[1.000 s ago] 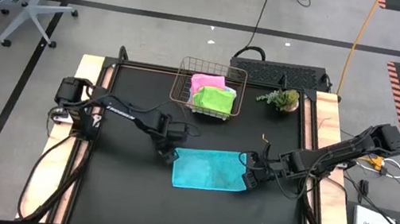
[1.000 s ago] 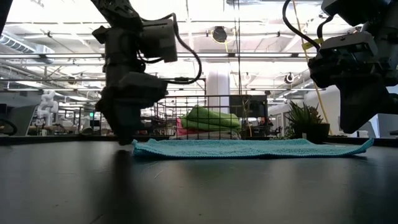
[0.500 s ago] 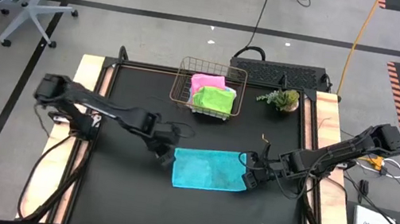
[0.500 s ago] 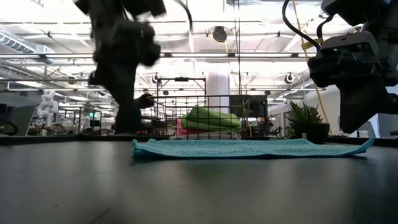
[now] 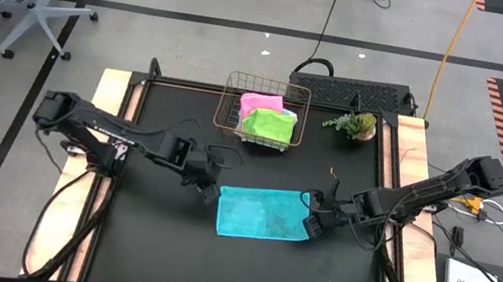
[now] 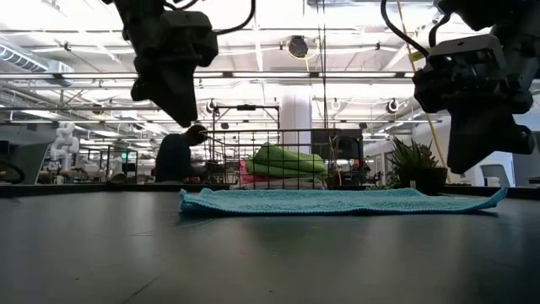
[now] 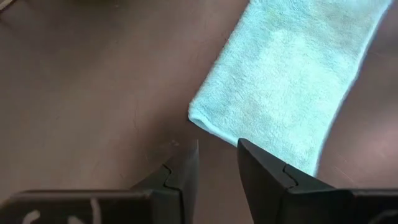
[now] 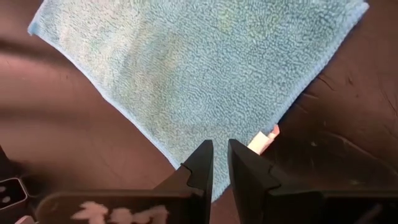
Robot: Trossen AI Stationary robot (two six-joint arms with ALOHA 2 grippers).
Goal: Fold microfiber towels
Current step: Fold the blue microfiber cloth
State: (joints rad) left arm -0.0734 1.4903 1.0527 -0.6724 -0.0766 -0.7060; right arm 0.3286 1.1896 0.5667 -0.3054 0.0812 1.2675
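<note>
I hold both empty claws, left claw (image 5: 207,184) and right claw (image 5: 315,222), narrowly parted above the cyan towel's (image 5: 262,214) opposite ends, flat mid-bench, ready to pinch corners.

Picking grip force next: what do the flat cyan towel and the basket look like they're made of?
Cyan towel: soft looped pile, matte, probably microfiber, lying limp and flat on the mat. Basket: thin open wire grid, coppery metal by its look, rigid.

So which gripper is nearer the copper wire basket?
Left. The left gripper hovers just off the cyan towel's left edge, below the basket; the right gripper is at the towel's far corner.
</note>
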